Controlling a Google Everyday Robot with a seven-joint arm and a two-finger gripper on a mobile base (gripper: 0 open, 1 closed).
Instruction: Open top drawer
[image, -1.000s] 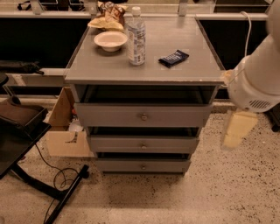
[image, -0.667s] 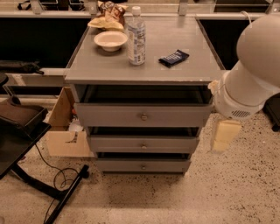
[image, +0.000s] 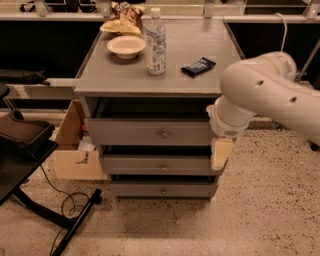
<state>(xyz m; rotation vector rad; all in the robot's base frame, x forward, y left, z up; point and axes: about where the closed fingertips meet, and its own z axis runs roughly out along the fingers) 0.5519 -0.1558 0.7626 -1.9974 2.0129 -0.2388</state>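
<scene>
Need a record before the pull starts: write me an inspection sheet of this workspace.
Surface: grey cabinet top, carrying four items.
Job's things: top drawer, knob at centre, untouched; dark gap above its front.
Clutter: bowl, water bottle upright, dark packet, snack bag behind the bowl.
Grippers: end effector hangs at the drawers' right end, apart from the knob.
Cables: black cable loose on the floor at left.
Surroundings: cardboard box left of the cabinet; black stand; speckled floor.
</scene>
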